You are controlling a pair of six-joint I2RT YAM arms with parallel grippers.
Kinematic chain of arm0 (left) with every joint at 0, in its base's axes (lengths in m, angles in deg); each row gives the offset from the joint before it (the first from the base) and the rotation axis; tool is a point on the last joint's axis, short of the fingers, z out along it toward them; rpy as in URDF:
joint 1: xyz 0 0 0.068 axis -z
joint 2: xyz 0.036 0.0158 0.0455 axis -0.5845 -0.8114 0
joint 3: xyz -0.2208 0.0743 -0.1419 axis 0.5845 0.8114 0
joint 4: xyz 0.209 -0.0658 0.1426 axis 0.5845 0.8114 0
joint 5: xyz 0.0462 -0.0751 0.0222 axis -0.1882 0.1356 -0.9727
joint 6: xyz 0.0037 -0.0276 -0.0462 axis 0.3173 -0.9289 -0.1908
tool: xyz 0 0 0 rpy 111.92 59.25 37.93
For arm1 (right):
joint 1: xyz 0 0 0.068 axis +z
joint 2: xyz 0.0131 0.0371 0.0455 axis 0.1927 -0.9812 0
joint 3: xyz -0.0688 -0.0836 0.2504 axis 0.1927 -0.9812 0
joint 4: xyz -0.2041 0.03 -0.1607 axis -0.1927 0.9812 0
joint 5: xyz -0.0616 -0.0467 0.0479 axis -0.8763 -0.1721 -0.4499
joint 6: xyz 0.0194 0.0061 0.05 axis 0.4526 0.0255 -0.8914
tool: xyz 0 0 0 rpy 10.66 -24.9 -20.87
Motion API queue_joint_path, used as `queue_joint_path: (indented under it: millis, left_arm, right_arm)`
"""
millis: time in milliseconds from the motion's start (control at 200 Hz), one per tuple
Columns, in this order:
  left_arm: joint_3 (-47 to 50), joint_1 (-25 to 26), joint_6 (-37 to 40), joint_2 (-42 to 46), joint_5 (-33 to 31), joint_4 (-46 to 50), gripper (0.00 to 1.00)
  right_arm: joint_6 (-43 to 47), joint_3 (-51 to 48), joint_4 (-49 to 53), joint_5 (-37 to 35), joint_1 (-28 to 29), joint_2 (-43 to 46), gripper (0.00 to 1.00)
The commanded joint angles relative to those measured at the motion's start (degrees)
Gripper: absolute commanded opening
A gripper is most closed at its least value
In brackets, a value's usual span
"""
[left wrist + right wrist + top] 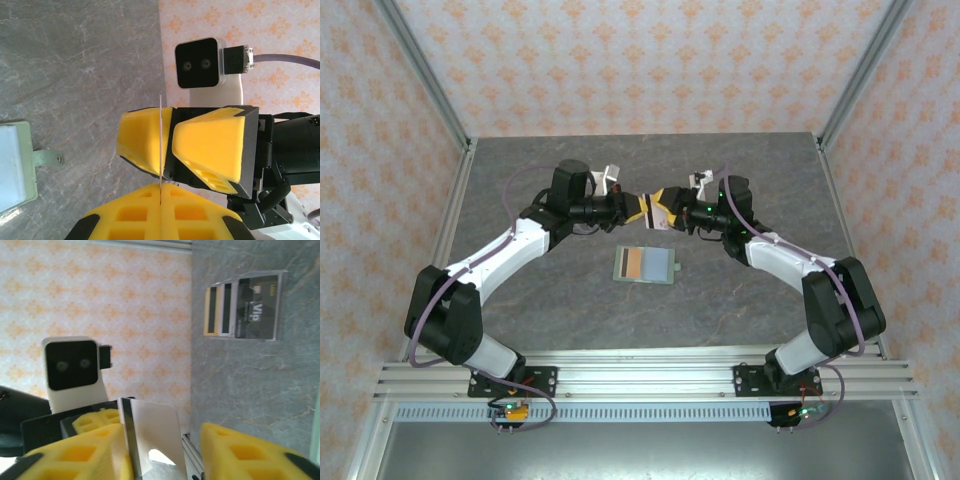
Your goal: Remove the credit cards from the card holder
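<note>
Overhead, the left claw [642, 208] and the right claw [668, 212] meet tip to tip above the middle of the tabletop [720, 320]. The card holder [670, 266] lies open and flat nearer the arm bases, well apart from both. The fanned credit cards [640, 264] show as tan, brown and dark stripes against it; whether they sit in its pockets or lie loose on top I cannot tell. From the left wrist, that claw is closed on a pale card [160, 125], seen edge-on as a hairline, with the right claw's yellow pads [145, 145] at its far end. The holder's tab [49, 159] shows at the left of this view. From the right wrist, the right claw is part open: the card rests by one pad and the other pad stands clear of it. In my judgement a card is light, stiff with a little spring, and slick-faced. It wants a flat pinch across both faces near a short edge, deep enough not to swivel, since pressing on the edge would only bow it. The holder looks soft and light, likely to drag along with a card unless pinned by its bare flap
</note>
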Motion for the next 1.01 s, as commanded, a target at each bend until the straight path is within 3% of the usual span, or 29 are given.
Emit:
queue_joint_path:
  millis: [0, 225, 320, 485, 656, 1001]
  left_arm:
    - [-1.47, -0.44, -1.57, -0.16, 1.02, -2.58, 0.0]
    - [-0.69, -0.8, -1.96, 0.99, -1.42, -2.08, 0.0]
    - [0.12, -0.56, -3.34, 1.75, -2.67, -3.23, 0.01]
    - [2.49, 2.19, -8.85, 2.28, -5.0, -9.31, 0.27]
    - [5.47, 3.59, -14.11, 3.72, -7.77, -16.45, 0.28]
    - [6.18, 4.8, -15.95, 2.49, -8.96, -17.11, 0.34]
  right_arm:
    - [-2.41, -0.87, -6.44, 2.34, -0.23, 0.4, 0.36]
    - [-1.52, -2.79, -7.24, 0.42, -0.31, 2.37, 0.14]
    - [-2.67, -3.54, -8.95, -1.13, -0.29, 2.89, 0.11]
    - [-6.61, -4.6, -12.36, -6.02, -0.02, 2.98, 0.1]
    - [-8.84, -5.25, -13.1, -9.89, -0.04, 2.96, 0.1]
    - [-12.2, -5.53, -16.35, -10.63, 0.02, 2.6, 0.09]
